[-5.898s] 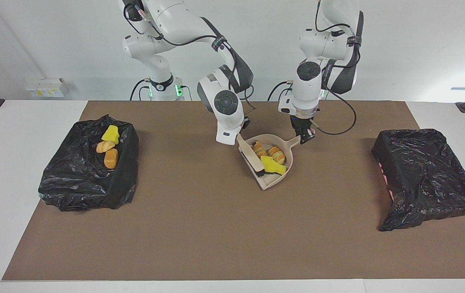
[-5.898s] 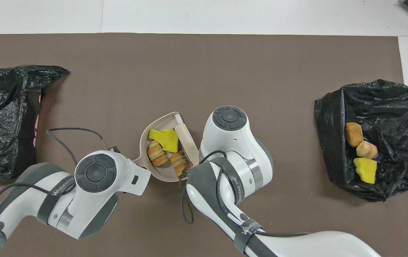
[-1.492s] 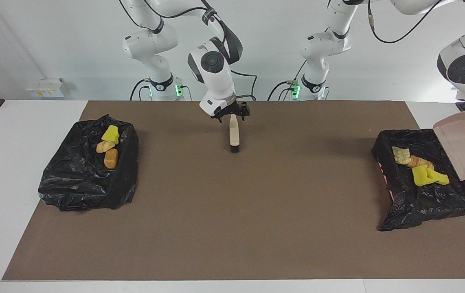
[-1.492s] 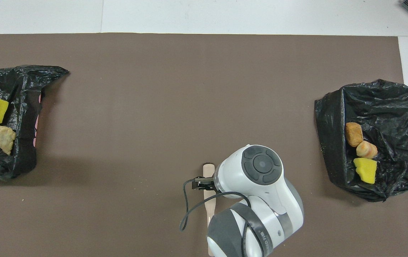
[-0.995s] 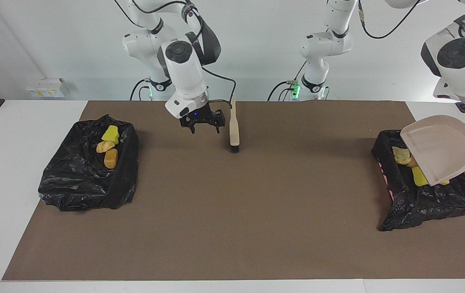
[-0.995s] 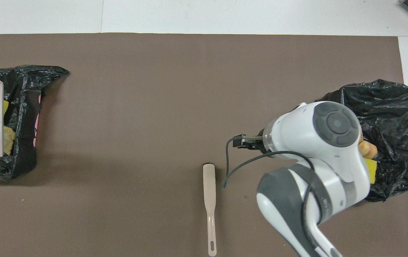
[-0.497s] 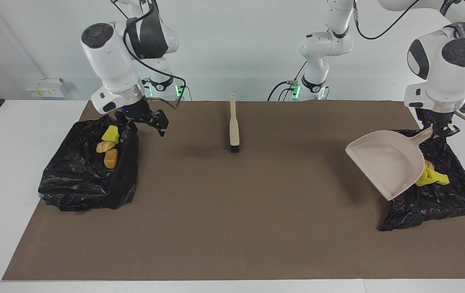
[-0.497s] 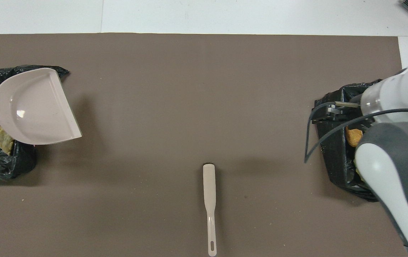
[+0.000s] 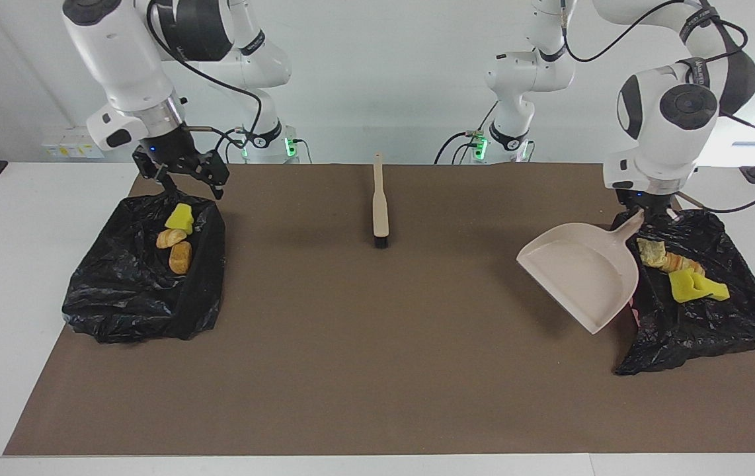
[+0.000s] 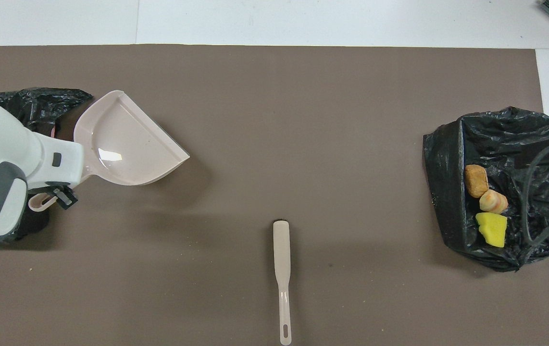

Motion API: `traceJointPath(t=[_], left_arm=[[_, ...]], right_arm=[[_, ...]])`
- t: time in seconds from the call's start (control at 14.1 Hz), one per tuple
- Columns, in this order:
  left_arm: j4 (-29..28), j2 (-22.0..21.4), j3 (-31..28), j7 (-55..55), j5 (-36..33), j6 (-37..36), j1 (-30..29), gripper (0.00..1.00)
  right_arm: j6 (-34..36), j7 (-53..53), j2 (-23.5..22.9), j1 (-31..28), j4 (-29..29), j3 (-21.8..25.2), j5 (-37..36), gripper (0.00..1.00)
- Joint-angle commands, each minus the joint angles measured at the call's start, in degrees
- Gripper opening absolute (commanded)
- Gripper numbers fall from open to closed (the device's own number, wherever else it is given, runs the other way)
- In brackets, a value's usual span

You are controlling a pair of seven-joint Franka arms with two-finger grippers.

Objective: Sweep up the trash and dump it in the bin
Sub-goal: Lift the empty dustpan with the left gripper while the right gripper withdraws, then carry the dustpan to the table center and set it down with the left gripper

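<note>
With all the trash (image 9: 678, 271) lying in the two black bins (image 9: 701, 311), the left claw (image 9: 652, 210), clamped on the empty dustpan (image 9: 582, 271) beside its bin, should next set it on the worktop (image 9: 377, 370), while the right claw (image 9: 182, 173) hangs apart over the other bin.

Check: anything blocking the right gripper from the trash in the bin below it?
Nothing visible. The open right gripper hangs over the bin; three trash scraps lie uncovered inside.
</note>
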State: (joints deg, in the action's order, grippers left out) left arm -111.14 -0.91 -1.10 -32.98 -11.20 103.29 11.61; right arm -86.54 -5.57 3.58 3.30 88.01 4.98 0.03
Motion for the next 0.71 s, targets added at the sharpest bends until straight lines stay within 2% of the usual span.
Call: traceJointPath(t=[0.0,0.21,0.57,0.64], left_arm=[[-1.5,-1.6,-1.0,14.1,2.0,0.6,8.1,0.0],[0.0,-0.6,-1.1,25.0,7.0,0.5,13.6,0.0],[12.8,11.5,-1.1,38.8,11.7,-2.7,23.0,0.0],[17.2,15.3,-1.2,41.7,12.0,-4.1,25.3,0.0]], right_arm=[[1.5,1.8,1.2,-0.1,0.3,-0.8,-1.8,1.0],[1.5,1.7,1.4,-0.3,0.6,-0.7,-1.7,1.0],[1.5,1.3,1.3,-0.2,0.4,-0.9,-0.6,1.0],[1.4,1.3,1.3,-0.2,0.3,-1.0,-0.6,1.0]])
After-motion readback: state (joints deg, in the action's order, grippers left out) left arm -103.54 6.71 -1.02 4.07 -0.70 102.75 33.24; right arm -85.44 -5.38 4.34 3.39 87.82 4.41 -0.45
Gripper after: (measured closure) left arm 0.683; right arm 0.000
